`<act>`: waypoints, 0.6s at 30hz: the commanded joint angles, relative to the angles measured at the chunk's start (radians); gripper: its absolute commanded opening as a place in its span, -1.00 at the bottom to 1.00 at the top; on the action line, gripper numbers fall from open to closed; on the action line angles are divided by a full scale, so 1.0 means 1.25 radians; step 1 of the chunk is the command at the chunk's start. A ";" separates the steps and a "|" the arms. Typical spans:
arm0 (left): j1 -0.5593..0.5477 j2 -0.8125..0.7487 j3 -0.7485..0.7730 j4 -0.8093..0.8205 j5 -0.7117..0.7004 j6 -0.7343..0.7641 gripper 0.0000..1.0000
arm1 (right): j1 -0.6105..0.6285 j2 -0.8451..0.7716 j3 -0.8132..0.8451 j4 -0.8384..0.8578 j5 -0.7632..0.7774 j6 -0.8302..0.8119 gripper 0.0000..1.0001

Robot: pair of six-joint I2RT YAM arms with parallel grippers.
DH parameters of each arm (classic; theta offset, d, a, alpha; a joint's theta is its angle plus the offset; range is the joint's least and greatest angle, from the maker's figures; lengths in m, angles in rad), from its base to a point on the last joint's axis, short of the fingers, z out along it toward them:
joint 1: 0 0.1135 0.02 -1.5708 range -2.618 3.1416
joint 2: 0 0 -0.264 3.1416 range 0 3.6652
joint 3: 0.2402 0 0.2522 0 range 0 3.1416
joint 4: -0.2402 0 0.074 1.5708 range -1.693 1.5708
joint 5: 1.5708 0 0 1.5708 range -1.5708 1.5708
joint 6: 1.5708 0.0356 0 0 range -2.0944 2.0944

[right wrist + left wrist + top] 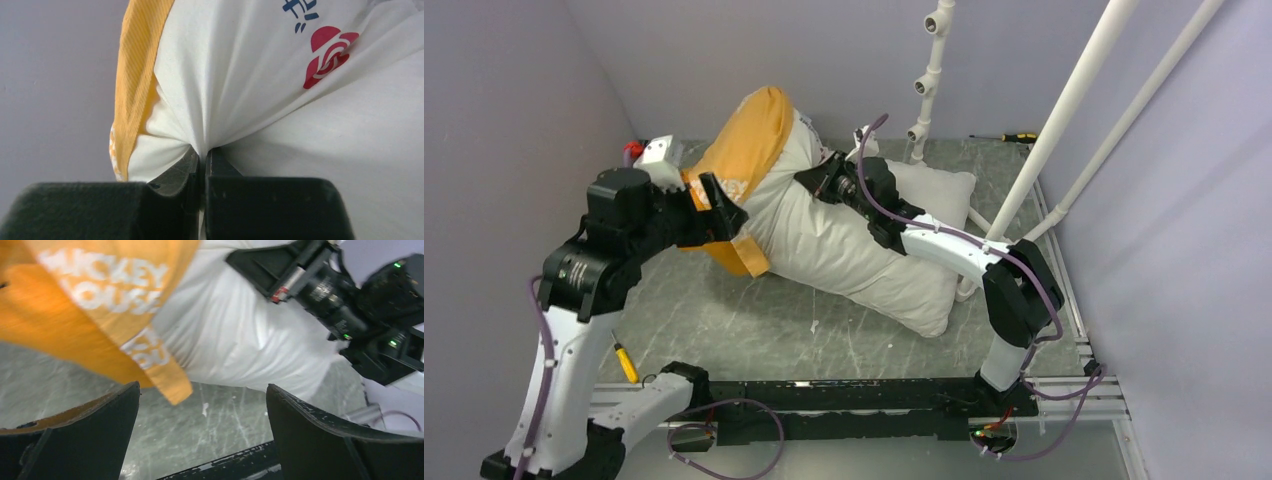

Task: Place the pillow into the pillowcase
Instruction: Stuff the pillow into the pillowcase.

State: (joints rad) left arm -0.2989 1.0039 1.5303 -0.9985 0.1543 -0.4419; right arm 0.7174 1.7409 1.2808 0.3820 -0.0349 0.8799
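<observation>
Orange-yellow cloth of the pillowcase (746, 140) caps the far-left end of the pillow (854, 255), which lies slantwise on the desk (724, 320). Its long axis runs from the bare white end, flat on the surface toward the desk's right edge, up to the covered end, which is lifted off the desk near the far-left corner. The case reaches only over that raised end, and its hem hangs loose with white lettering on it.

The right fingers (260, 205) are pressed together on a gathered pinch of the pillow's white fabric, just beside the case's hem and near a small red logo (327, 55). The left fingers (100, 435) stand wide apart with nothing between them, just beside the hanging lower corner of the case, above the desk.

The desk is grey and marbled, with pale scuffs. Plain lilac-grey walls close it in at the left, far and right sides. White pipes (1064, 120) rise at the far-right. One screwdriver (1014, 137) lies at the far edge, and a yellow-handled one (626, 362) lies at the near-left edge
</observation>
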 commanded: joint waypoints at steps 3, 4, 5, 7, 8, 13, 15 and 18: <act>0.009 0.024 -0.075 -0.044 -0.152 -0.048 0.89 | -0.001 -0.046 -0.022 0.083 0.002 0.016 -1.00; 0.017 0.034 -0.085 -0.029 -0.139 -0.054 0.84 | -0.001 -0.045 -0.018 0.079 0.000 0.013 -1.00; 0.028 0.048 -0.097 -0.024 -0.139 -0.065 0.76 | -0.001 -0.044 -0.016 0.079 -0.003 0.012 -1.00; 0.081 0.079 -0.101 -0.037 -0.123 -0.081 0.62 | -0.001 -0.044 -0.010 0.079 -0.006 0.013 -1.00; 0.142 0.090 -0.108 -0.040 -0.083 -0.085 0.59 | -0.001 -0.044 -0.006 0.075 -0.006 0.010 -1.00; 0.286 0.064 -0.225 0.066 0.117 -0.076 0.68 | -0.002 -0.036 0.015 0.061 -0.019 0.005 -1.00; 0.293 0.056 -0.277 0.152 0.211 -0.077 0.54 | -0.003 -0.031 0.017 0.061 -0.025 0.007 -1.00; 0.294 0.046 -0.328 0.227 0.305 -0.099 -0.02 | -0.003 -0.022 0.022 0.063 -0.031 0.016 -1.00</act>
State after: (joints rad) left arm 0.0666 1.1007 1.1580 -0.8982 0.3058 -0.5354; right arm 0.7303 1.7401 1.2575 0.4049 -0.0647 0.8860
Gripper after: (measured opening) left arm 0.647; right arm 0.046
